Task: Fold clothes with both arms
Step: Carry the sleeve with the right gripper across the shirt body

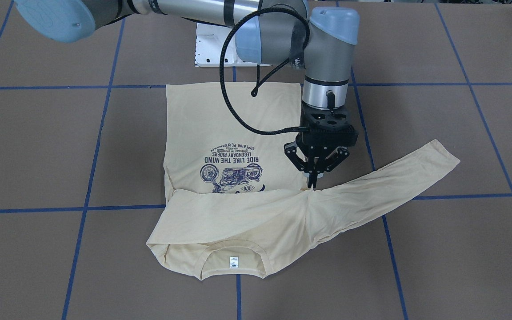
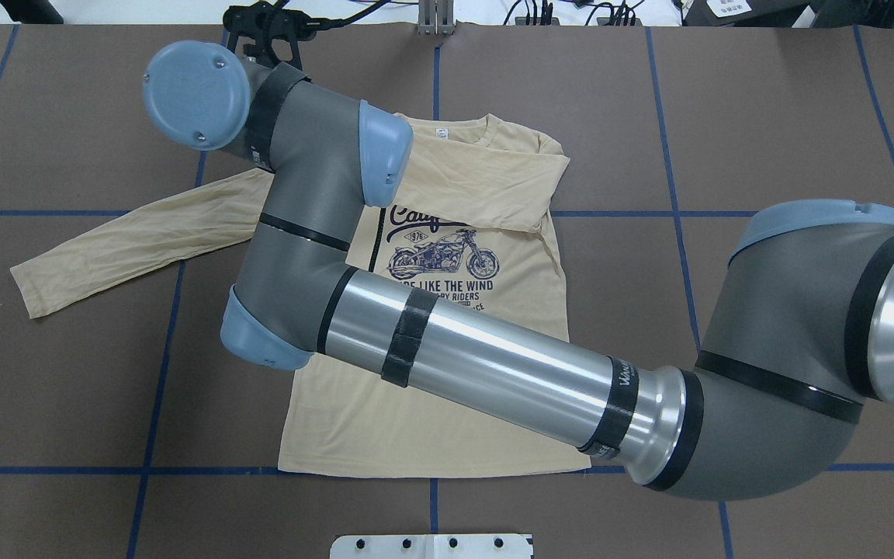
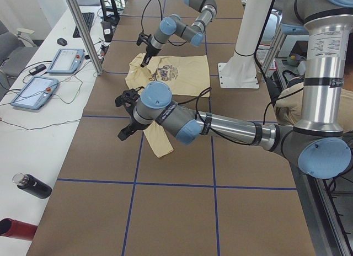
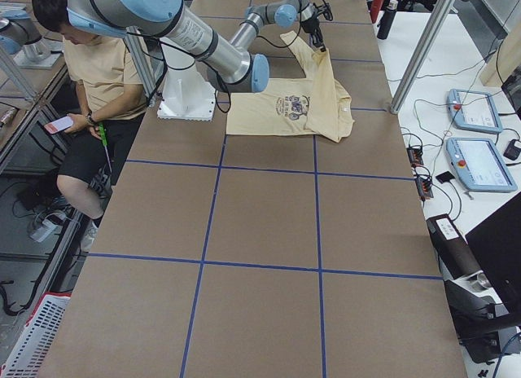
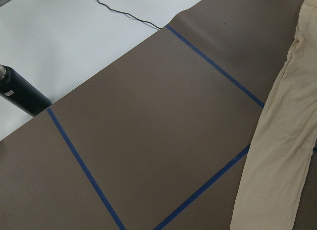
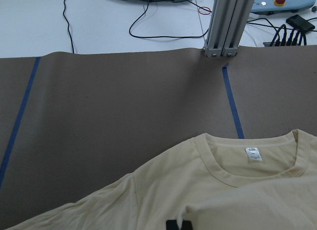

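I'm counting one long-sleeved T-shirt (image 1: 194, 124), two robot arms (image 3: 231, 126) (image 3: 179, 31) and two black end effectors (image 3: 122, 117) (image 1: 312, 182), one per arm. One white pedestal (image 3: 240, 71) is standing there. Two tabletops are showing, one brown (image 1: 38, 146) and one white (image 3: 22, 151). The white one is holding two teach pendants (image 3: 65, 61) (image 3: 34, 90), one keyboard (image 3: 86, 21), one mouse (image 3: 62, 42) and two bottles, one black (image 3: 32, 187) and one red (image 3: 14, 228). One person (image 4: 98, 68) is sitting by the robot.
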Controlling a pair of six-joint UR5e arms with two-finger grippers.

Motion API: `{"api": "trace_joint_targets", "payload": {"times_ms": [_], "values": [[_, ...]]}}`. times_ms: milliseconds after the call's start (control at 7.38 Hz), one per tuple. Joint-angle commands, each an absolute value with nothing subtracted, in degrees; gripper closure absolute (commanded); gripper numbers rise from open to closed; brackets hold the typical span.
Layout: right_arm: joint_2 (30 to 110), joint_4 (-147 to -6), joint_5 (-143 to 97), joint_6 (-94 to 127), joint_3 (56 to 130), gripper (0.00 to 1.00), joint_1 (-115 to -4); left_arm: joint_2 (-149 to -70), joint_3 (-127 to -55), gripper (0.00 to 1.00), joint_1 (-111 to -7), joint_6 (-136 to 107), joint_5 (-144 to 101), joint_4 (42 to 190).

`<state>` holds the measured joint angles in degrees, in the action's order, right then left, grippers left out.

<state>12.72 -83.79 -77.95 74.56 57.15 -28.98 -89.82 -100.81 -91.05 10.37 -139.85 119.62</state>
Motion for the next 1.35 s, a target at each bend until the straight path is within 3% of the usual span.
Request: {"api": "trace_joint_targets", "payload": {"times_ms": [0, 135, 271, 813, 948, 1219], "values": [[10.9, -83.67, -77.87, 75.67, 53.79, 1.0, -28.21, -89.82, -100.63, 0.0, -91.05, 10.37, -139.83, 119.71], [10.9, -83.24, -77.87, 78.81, 53.79, 0.13, -28.21, -89.82, -100.63, 0.0, -91.05, 10.37, -139.83, 119.71], [10.29, -83.06, -78.22, 79.79, 53.44, 0.0, -28.3, -89.91, -100.63, 0.0, -91.05, 10.37, -139.83, 119.62], [8.96, -83.93, -91.16, 80.07, 54.31, 0.0, -32.67, -89.65, -100.81, 0.0, -90.79, 10.2, -140.1, 119.27], [11.31, -89.07, -98.36, 79.11, 59.01, 0.0, -36.09, -88.6, -100.81, 0.0, -88.53, 7.24, -139.49, 119.62], [21.38, -99.29, -102.81, 69.4, 75.93, 0.0, -40.84, -87.29, -100.81, 0.0, -81.08, -3.19, -129.0, 124.77]]}}
